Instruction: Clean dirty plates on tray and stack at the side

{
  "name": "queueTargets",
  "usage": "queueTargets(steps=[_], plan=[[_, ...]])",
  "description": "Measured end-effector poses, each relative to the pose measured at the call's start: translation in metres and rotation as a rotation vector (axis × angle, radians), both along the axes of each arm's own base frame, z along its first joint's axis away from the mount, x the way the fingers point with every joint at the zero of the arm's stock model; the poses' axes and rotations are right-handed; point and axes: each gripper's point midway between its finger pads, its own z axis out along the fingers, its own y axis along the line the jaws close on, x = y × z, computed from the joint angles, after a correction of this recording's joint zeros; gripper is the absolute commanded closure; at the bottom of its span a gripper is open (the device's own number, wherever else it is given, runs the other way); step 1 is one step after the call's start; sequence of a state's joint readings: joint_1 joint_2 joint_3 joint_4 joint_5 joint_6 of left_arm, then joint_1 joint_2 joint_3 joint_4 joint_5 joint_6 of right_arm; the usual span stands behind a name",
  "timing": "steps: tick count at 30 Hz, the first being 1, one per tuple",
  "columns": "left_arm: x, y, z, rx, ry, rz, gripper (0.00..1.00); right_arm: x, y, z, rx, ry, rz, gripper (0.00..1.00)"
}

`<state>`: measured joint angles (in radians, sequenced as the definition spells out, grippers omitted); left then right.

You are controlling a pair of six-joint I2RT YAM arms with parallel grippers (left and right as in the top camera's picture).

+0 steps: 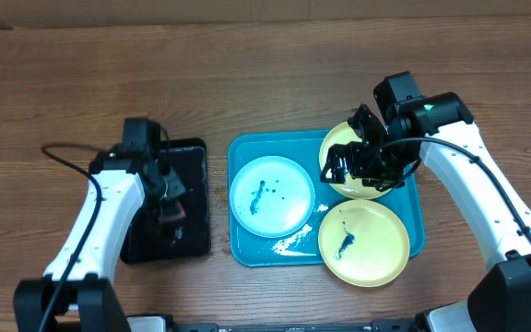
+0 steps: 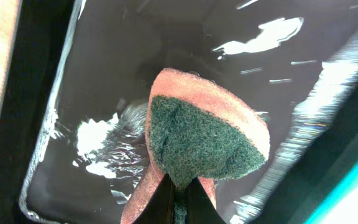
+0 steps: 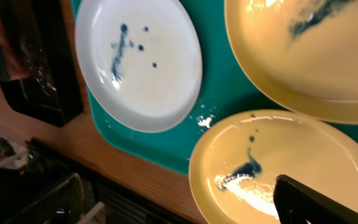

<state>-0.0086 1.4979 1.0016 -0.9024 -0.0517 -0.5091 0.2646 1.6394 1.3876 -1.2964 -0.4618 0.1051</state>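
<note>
Left gripper point(image 2: 178, 194) is pinched tight on the sponge point(image 2: 207, 134) in the black tray point(image 2: 123, 50); right gripper point(image 1: 348, 157) hangs spread open over the back yellow plate point(image 1: 339, 140). Three smeared plates point(image 1: 271, 195) sit on the turquoise tray point(image 1: 245, 247) (none stacked). Imo hold that pinch firm and scrub centres first.

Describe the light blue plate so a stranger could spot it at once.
Find the turquoise tray on the wooden table, just right of the black tray. Of the three plates on it, take the left plate. It alone is light blue, with dark blue specks; the front plate and the back plate are yellow.
</note>
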Motion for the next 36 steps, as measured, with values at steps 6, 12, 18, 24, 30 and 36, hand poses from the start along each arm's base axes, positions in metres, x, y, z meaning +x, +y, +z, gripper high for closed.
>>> queueTargets(steps=[6, 12, 18, 24, 30, 36], plan=[[0.014, -0.025, 0.023, -0.003, -0.058, -0.132, 0.96, 0.013, 0.011, 0.003, 0.055, -0.061, 0.010, 0.00], [0.017, -0.036, 0.024, 0.004, -0.072, -0.221, 0.96, 0.006, 0.021, -0.027, 0.079, -0.060, 0.040, 0.08], [0.020, -0.032, 0.025, 0.055, -0.079, -0.303, 0.96, -0.013, 0.038, -0.057, 0.105, -0.036, 0.096, 0.05], [0.020, -0.029, 0.025, 0.062, -0.077, -0.303, 0.96, -0.011, 0.049, -0.067, 0.118, -0.039, 0.098, 0.27], [0.019, -0.032, 0.025, 0.045, -0.076, -0.307, 0.96, -0.002, 0.052, -0.101, 0.094, 0.045, 0.029, 0.36], [0.015, -0.035, 0.024, 0.027, -0.061, -0.311, 0.96, 0.006, 0.054, -0.124, 0.081, 0.071, -0.005, 0.38]])
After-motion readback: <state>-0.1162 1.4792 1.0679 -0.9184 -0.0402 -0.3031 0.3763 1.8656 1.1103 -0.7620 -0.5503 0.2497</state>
